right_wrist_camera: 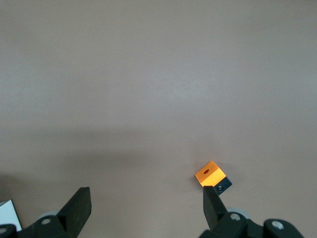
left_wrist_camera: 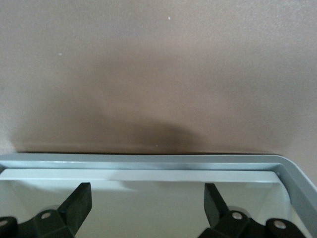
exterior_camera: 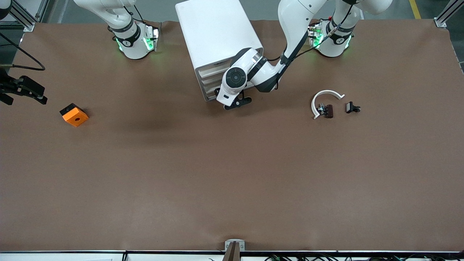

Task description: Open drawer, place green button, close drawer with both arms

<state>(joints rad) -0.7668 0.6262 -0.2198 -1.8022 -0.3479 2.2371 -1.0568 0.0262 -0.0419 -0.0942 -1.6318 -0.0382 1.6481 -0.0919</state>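
The left gripper sits at the front of the white cabinet, which stands at about twelve o'clock on the table in the front view. Its jaws are spread wide, one finger on each side of the middle of the drawer rim. The pale rim runs crosswise under the fingertips, with bare table past it. Whether the fingers touch the rim is not clear. The cabinet's front faces between five and six o'clock, so the drawer's sliding axis should run along that line and a pull would go that way. Its wide front edge lies across the axis, roughly from eight to two. The left arm is plainly the nearer one. The right gripper, also wide and empty, waits at about nine o'clock over the right arm's end of the table, beside the orange cube. I cannot pick out the green-capped button for certain. Small dark pieces lie by a white arc at about three o'clock from the cabinet.
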